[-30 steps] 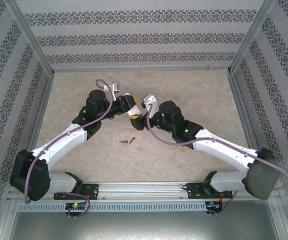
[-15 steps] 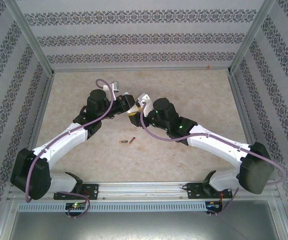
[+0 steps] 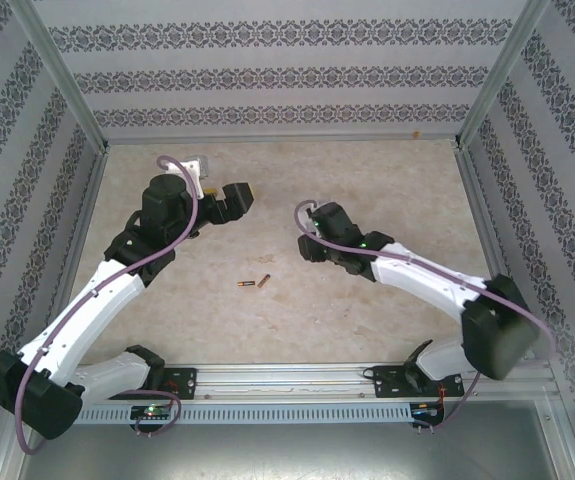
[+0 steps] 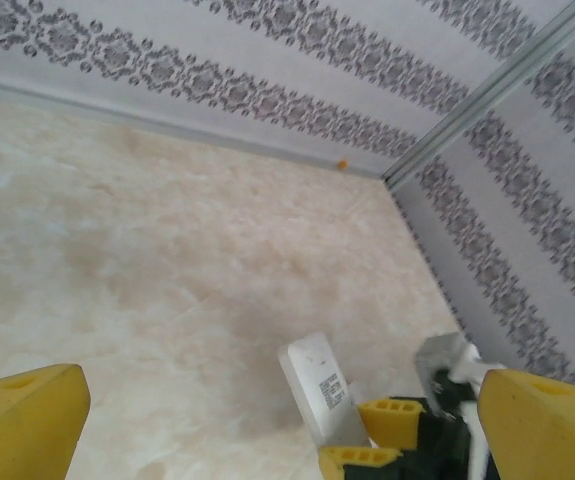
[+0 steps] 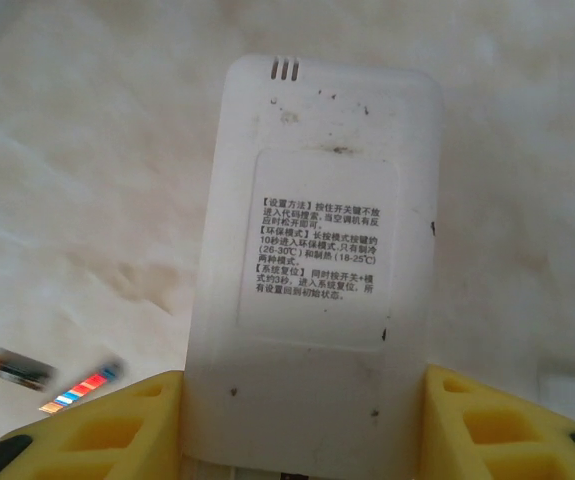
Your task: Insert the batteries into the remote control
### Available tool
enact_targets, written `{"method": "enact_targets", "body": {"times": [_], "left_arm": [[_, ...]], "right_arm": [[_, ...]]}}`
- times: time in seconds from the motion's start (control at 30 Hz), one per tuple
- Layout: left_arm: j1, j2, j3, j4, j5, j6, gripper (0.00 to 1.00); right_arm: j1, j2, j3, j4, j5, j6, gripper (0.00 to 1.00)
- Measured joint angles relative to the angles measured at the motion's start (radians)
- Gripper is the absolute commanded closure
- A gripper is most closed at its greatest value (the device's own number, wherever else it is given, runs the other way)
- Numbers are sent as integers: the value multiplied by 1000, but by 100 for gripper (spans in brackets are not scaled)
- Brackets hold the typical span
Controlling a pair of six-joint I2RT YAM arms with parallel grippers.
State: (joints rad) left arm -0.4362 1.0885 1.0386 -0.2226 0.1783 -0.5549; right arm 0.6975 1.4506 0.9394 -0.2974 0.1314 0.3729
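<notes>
Right hand (image 5: 302, 425): partly closed, yellow fingers (image 5: 117, 425) pressed against both long sides of the white remote control (image 5: 317, 250), gripping near one end. Printed label side turned toward the wrist camera, three short slots at the far end. Held over the beige tabletop (image 5: 57, 180).

Down on the tabletop, off to the lower left of that grip: the batteries (image 5: 12, 368), two small blurred cylinders close together, one dark, one with coloured bands. Seen from above, lying loose between the two arms, nearer the bases than either hand, well apart from the remote control.

Left hand (image 4: 282, 425): spread wide, nothing between its yellow fingers. Pointed across toward the remote control and the right hand's fingertips. From above, over the far left part of the tabletop, clear of the right hand.
</notes>
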Motion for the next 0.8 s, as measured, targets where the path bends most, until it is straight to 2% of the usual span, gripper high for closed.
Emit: {"method": "enact_targets", "body": {"times": [0.17,0.3,0.53,0.63,0.8], "left_arm": [[0,1,-42,-68,10,44,0],[0,0,-82,-89,16,52,0],[0,0,-85,-95,23,63,0],[0,0,-85,-96,23,68,0],[0,1,-86,-95,27,70,0]], "right_arm": [[34,195,48,-69,29,-5,65],[81,271,49,-66,29,-12,64],[106,246,-33,37,17,-77,59],[119,205,-47,19,-5,-186,56],[118,164,-4,-95,-113,-393,56]]}}
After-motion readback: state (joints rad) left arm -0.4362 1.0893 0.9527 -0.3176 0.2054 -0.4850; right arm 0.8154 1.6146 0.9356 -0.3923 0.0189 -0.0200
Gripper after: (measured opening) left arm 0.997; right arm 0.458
